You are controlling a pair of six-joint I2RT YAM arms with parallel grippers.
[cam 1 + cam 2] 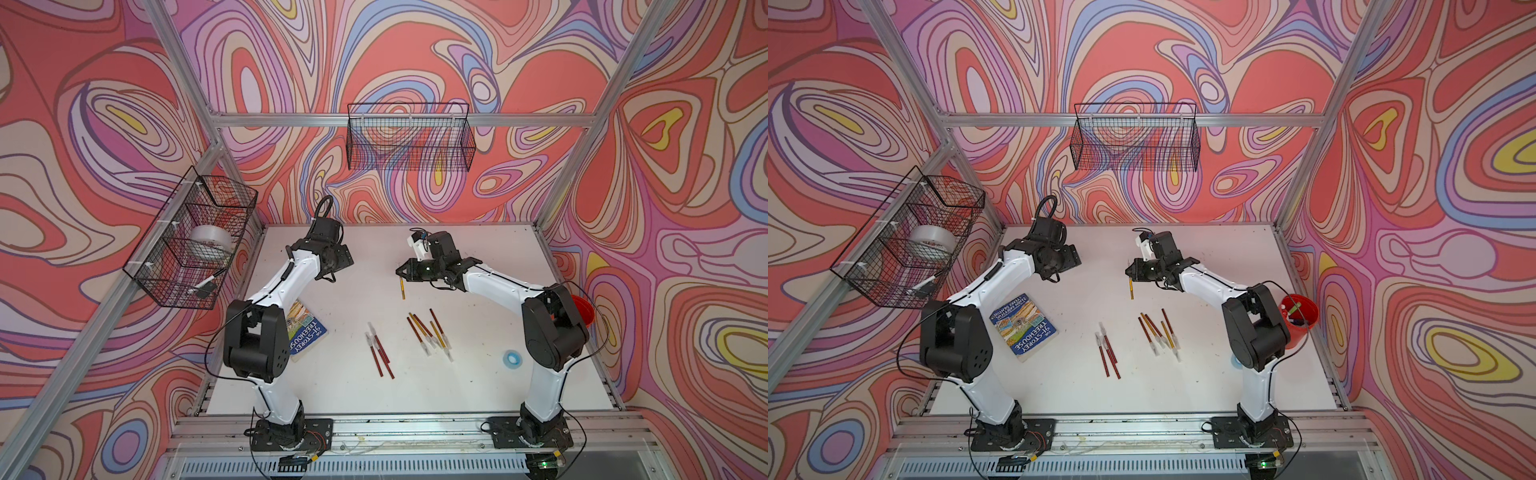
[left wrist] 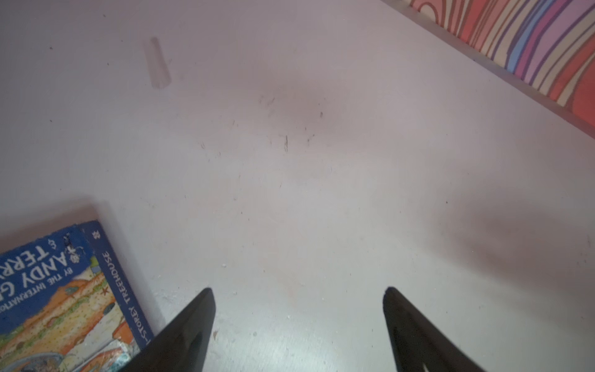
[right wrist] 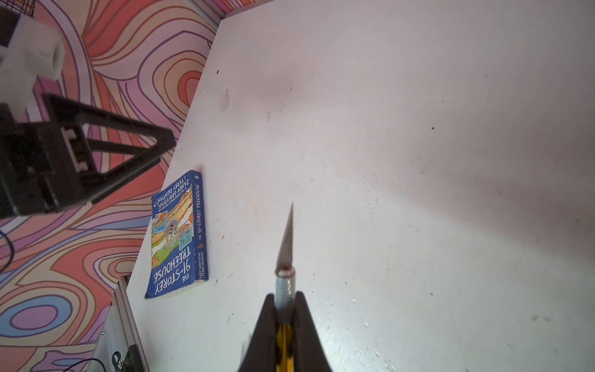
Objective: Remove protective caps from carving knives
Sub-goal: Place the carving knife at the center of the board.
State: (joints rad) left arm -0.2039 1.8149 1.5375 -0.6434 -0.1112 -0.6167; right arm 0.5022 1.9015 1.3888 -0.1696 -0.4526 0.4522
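While the R gripper (image 3: 286, 298) is clamping shut on a yellow knife (image 3: 286, 238), its jaws are pinching the metal collar and the top of the yellow handle, w/ the grey blade sticking out fwd, bare and uncapped. In both top views that knife is hanging from the gripper, raised over the far-middle of the worktop (image 1: 332, 395), well apart from the other knives.

The L gripper (image 2: 298, 290) is hovering wide open, gripping nothing. Its fingers (image 2: 193, 322) are spreading over bare worktop on the far left, w/ the book (image 2: 64, 290) lying just beside them. A loose cap (image 2: 157, 62) is lying flat on the worktop ahead of the L gripper, apart from gripper and book. The right wrist view is showing it too, near the worktop's left edge, beyond the book.

The rest are lying on the near-middle worktop in 2 grps. The dark red knives (image 1: 380, 355), a few side by side, are wearing whitish caps (image 1: 369, 337) on the ends pointing to the far side. To their right the mixed knives (image 1: 428, 332), red and yellow, are fanning out and overlapping, w/ theirs on the near ends. In a top view a blue tape ring (image 1: 510, 358) is lying by the R arm, and a red cup (image 1: 1298, 320) is sitting at the worktop's right edge.
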